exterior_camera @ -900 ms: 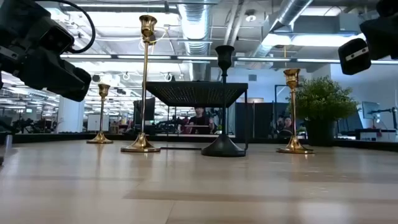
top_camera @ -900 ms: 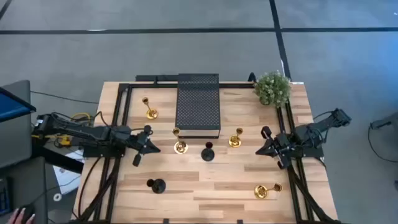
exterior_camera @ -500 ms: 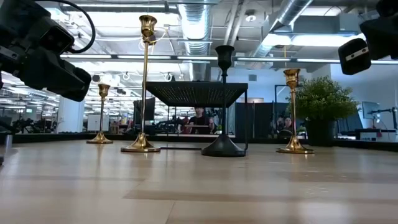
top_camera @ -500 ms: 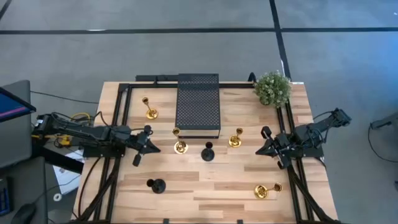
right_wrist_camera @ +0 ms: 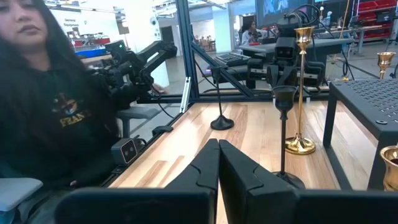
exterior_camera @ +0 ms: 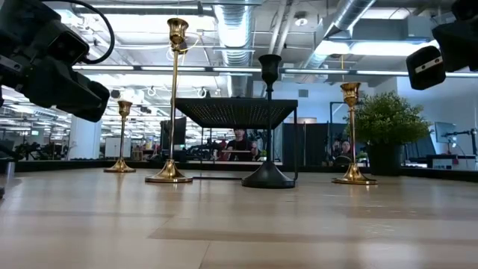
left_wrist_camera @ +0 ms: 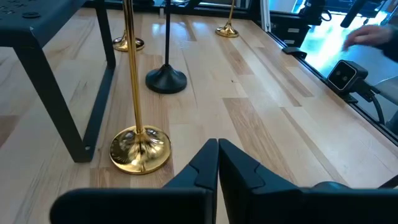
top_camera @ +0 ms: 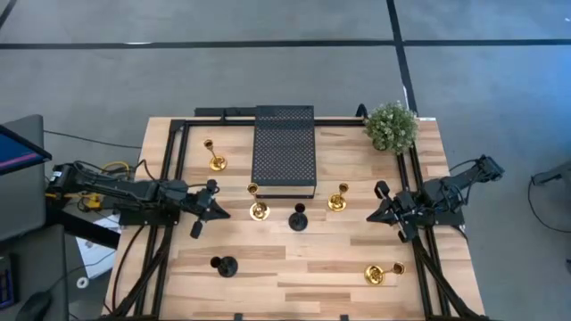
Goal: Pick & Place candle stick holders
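Observation:
Several candle stick holders stand on their round bases on the wooden table. Gold ones are at the far left (top_camera: 215,160), in front of the black platform (top_camera: 258,209), to its right (top_camera: 337,201) and at the near right (top_camera: 378,274). Black ones stand at the centre (top_camera: 298,219) and near left (top_camera: 224,265). My left gripper (top_camera: 219,211) hovers shut at the table's left, just left of the gold holder (left_wrist_camera: 140,148) by the platform. My right gripper (top_camera: 373,214) hovers shut at the right, pointing toward the centre black holder (right_wrist_camera: 283,127). Neither touches anything.
The black perforated platform (top_camera: 284,150) stands on legs at the far centre. A bushy green plant (top_camera: 391,127) sits at the far right corner. Black frame rails (top_camera: 169,169) run along the table's edges. A person (right_wrist_camera: 50,106) sits beyond the table's near side.

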Robot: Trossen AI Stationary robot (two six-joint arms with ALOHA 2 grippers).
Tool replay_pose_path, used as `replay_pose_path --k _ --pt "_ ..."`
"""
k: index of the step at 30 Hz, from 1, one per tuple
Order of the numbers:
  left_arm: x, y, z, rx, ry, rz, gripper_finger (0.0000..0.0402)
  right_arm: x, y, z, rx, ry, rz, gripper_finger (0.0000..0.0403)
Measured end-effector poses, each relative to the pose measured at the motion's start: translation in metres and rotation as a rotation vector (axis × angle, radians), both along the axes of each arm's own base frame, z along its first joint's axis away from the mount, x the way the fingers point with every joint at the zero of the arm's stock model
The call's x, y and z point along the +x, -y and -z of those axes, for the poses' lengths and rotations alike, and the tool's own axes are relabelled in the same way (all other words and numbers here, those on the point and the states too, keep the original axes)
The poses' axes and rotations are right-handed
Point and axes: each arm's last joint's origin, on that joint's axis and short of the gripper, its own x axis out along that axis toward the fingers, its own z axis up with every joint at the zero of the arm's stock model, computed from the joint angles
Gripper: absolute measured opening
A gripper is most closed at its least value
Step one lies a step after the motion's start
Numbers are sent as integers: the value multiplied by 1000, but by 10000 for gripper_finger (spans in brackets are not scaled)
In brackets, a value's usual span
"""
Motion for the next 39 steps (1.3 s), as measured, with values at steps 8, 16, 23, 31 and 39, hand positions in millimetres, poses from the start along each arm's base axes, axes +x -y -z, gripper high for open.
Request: replay_pose_path --k 8,16,23,31,39 --pt "0 0 0 0 0 0 11 0 0 0 1 0 0 0" --pt "0 0 0 0 0 0 11 0 0 0 0 0 0 0" --pt "0 0 0 0 0 0 11 0 0 0 73 -24 -1 0" --pt "0 0 -1 -1 5 0 11 0 0 0 82 -28 -1 0" --pt "0 0 -1 -1 7 0 11 0 0 0 82 -28 -1 0"
